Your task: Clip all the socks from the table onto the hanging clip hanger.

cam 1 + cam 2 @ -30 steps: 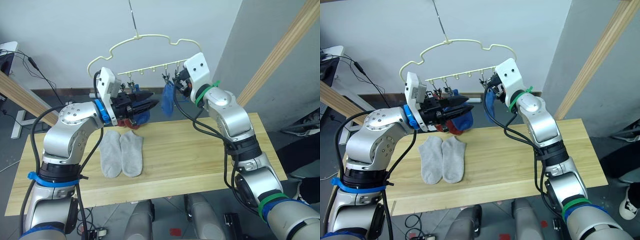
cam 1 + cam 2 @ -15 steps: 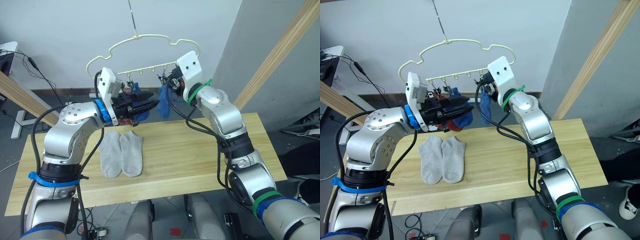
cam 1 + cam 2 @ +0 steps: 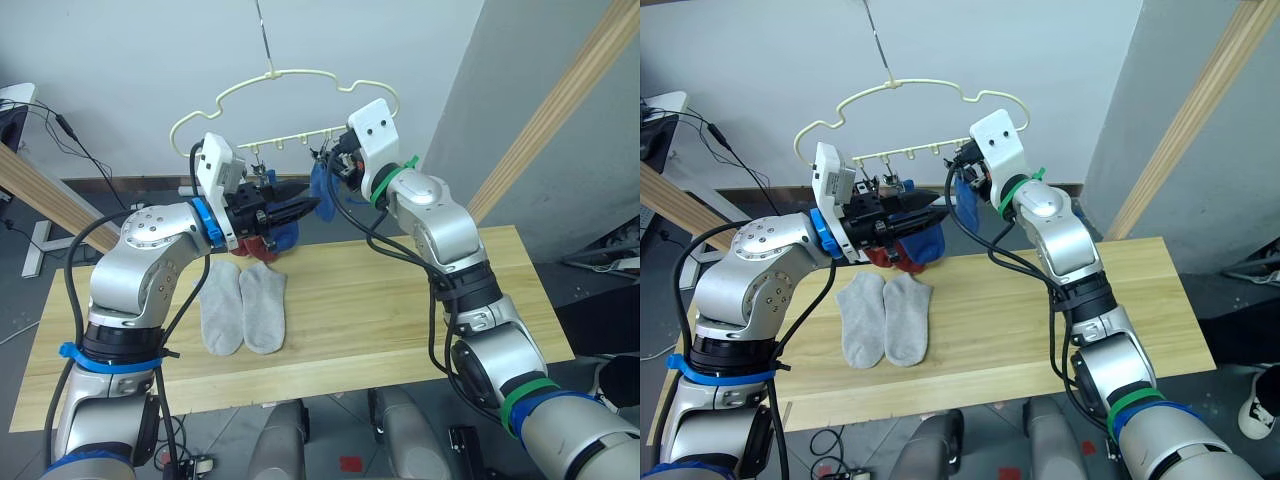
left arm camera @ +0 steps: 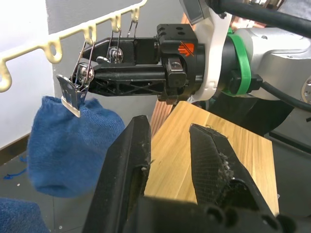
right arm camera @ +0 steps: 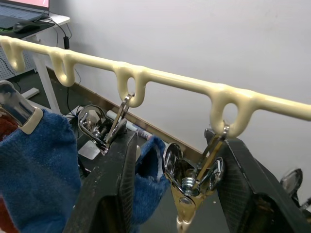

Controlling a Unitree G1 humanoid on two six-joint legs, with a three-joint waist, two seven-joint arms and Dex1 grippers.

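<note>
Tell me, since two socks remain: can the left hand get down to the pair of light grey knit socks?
Probably yes. The left hand is open, holds nothing, and hovers up by the clips; the light grey socks lie uncovered on the wooden table below it.

**Layout: hanger above table, grippers at clip bar**

The clip hanger point(image 3: 290, 105) hangs above the far edge of the table point(image 3: 400, 320). Two socks point(image 3: 243, 305) lie side by side on the table's left half. The left gripper point(image 3: 300, 208) sits below the clip bar; the right gripper point(image 3: 325, 170) is beside it, to its right. Further socks point(image 3: 915, 243) hang beneath the bar's left half.
</note>
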